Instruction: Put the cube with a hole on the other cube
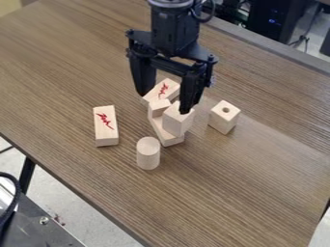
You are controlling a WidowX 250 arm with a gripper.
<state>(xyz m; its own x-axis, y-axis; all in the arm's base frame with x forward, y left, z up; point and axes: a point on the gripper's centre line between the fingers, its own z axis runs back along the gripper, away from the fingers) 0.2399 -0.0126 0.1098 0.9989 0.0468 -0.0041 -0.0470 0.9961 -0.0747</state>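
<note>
The gripper [166, 102] hangs over the group of wooden pieces at the middle of the table, its two fingers wide apart and nothing held between them. To its right, the cube with a hole [223, 121] stands by itself, the round hole facing up. Another plain cube [176, 121] sits within the group, below the right fingertip, which overlaps its upper right corner in view; I cannot tell whether they touch. That cube appears to rest on or against a pale wooden piece [170, 140], whose middle it partly hides.
A small pale block top [159, 106] and a red-marked block [160, 90] lie beside the plain cube. Another red-marked block [105, 126] is at the left, and a wooden cylinder [148, 154] stands nearer the front edge of the brown table [219, 193].
</note>
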